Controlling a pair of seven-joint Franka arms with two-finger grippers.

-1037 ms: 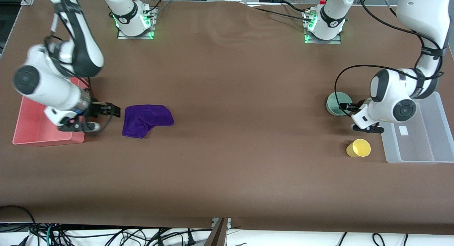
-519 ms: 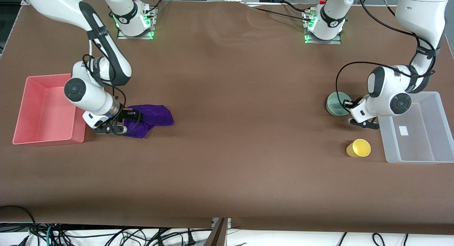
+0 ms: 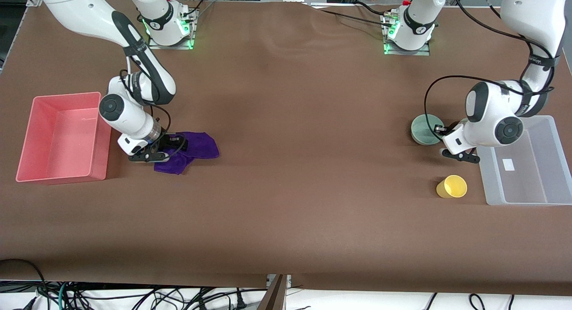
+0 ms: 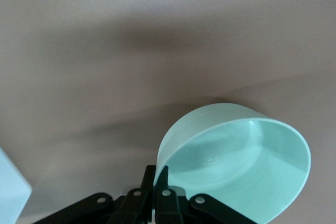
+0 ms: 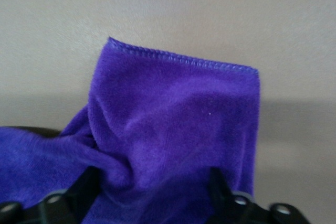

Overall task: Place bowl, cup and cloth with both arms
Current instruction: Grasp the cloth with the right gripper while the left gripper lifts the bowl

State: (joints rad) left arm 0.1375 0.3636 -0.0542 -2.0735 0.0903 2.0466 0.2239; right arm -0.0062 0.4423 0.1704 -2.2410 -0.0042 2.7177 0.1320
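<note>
Evidently the left hand [image 4: 157,195] pinched the light, rigid bowl [image 3: 426,129] by its rim beside the clear bin [image 3: 523,191]; the right hand [image 3: 172,147], fingers apart, straddled the limp cloth [image 3: 196,147] on the worktop [image 3: 304,167].

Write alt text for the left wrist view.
The left hand pinches the rim of the pale mint-green bowl, which is tilted, its inside showing, above the brown table. A pale bin corner shows at the edge.
</note>
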